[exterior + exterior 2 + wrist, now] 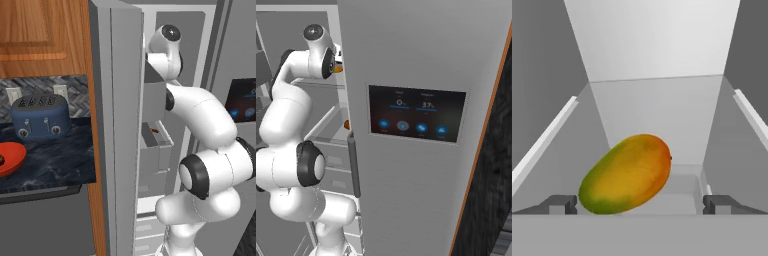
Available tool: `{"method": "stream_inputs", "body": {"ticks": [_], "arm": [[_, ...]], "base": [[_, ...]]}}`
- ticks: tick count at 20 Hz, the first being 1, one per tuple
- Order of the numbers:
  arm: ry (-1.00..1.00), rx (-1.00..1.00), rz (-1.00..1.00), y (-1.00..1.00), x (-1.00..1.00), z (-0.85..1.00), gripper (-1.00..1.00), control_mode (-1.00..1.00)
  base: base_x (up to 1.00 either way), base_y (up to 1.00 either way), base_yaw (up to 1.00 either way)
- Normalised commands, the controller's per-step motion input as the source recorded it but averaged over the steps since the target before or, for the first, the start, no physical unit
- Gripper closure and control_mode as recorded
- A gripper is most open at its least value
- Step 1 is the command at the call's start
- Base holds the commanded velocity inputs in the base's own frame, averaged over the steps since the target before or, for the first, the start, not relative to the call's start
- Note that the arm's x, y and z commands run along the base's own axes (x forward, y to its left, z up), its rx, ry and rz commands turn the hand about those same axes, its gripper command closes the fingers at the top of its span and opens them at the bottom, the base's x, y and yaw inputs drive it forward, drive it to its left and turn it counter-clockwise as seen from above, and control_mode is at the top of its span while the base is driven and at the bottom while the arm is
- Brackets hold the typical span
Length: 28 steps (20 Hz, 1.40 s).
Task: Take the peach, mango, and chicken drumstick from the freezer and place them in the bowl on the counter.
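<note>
Green at its lower end and orange-yellow toward the upper, the mango (626,174) is seen lying on the pale floor of the freezer (150,150) compartment in the hand view. Its long axis runs on a slant in that view, from the lower left up to the upper right, with the green end low and left and a small dark mark at the upper right end. The gripper (640,204) is held wide open, its two dark fingertips (561,204) standing to either side of the fruit; the left tip is just beside the green end, while the right tip is set well apart from it. No contact between the tips and the mango can be made out.

In the left base view the white arm is seen reaching into the open freezer beside its long grey door. On the counter (55,160) to the left, the red-orange bowl (10,157) is seen near a blue toaster (40,116).
</note>
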Motion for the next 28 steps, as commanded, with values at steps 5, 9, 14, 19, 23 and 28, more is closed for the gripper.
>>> {"method": "stream_inputs", "body": {"ticks": [5, 9, 14, 19, 23, 28], "arm": [[0.0, 0.0, 0.0, 0.05, 0.18, -0.16, -1.0, -1.0], [0.0, 0.0, 0.0, 0.1, 0.14, -0.03, -1.0, -1.0], [0.01, 0.0, 0.0, 0.12, 0.04, 0.0, -1.0, -1.0], [0.0, 0.0, 0.0, 0.02, 0.01, -0.07, -1.0, -1.0], [0.0, 0.0, 0.0, 0.0, 0.0, -0.08, -1.0, -1.0], [0.0, 0.0, 0.0, 0.0, 0.03, -0.04, -1.0, -1.0]], "base": [[0.0, 0.0, 0.0], [0.0, 0.0, 0.0], [0.0, 0.0, 0.0], [0.0, 0.0, 0.0], [0.0, 0.0, 0.0], [0.0, 0.0, 0.0]]}}
